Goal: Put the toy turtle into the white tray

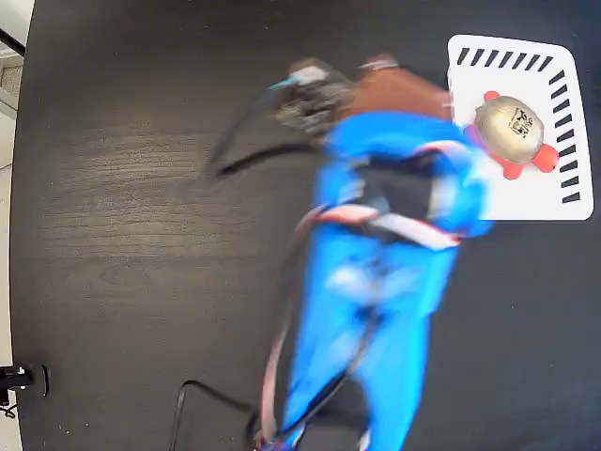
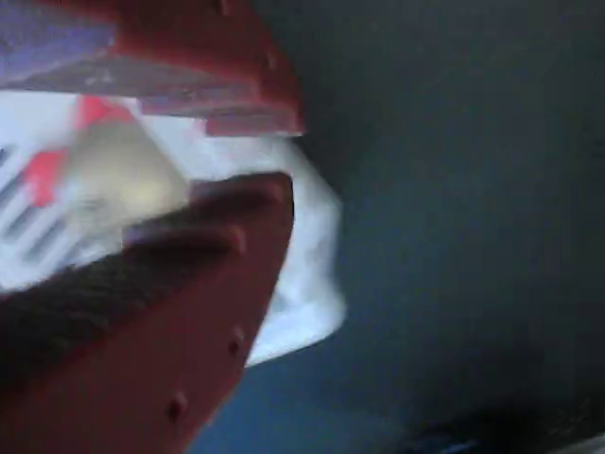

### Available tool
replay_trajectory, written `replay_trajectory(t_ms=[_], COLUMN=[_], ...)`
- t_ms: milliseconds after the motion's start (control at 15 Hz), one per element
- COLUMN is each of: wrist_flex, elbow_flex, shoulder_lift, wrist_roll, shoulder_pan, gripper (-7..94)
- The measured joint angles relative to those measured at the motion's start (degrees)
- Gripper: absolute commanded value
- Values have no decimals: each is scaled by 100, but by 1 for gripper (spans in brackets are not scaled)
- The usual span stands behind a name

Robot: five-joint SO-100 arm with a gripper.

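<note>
The toy turtle (image 1: pixel 512 130), with a shiny grey-gold shell and red legs, rests inside the white tray (image 1: pixel 526 202) at the upper right of the fixed view. My blue arm is motion-blurred, and its reddish-brown gripper (image 1: pixel 408 92) lies just left of the tray, apart from the turtle. In the wrist view the gripper (image 2: pixel 284 156) is open. Its two red fingers (image 2: pixel 189 312) frame a blurred turtle (image 2: pixel 118 180) lying on the tray (image 2: pixel 302 274) beyond them, with nothing held between them.
The table (image 1: pixel 122 235) is dark wood grain. A black cable (image 1: pixel 192 390) loops near the arm's base at the bottom. A small black clamp (image 1: pixel 23 379) sits at the table's left edge, where pale floor shows.
</note>
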Motion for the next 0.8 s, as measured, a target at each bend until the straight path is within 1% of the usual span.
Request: replay_trajectory(t_ms=[133,200,333,533,800], wrist_flex=[-633,-914,-1380,-2259,-2786], elbow_flex=[1529,2268,3832,6328,8991], shoulder_lift=[1046,1538,2522,4298,6469], wrist_roll=[97,114,53,-79,-264], shoulder_pan=[-729,-958,-1160,-1468,-1389], gripper=[0,0,0,0,0])
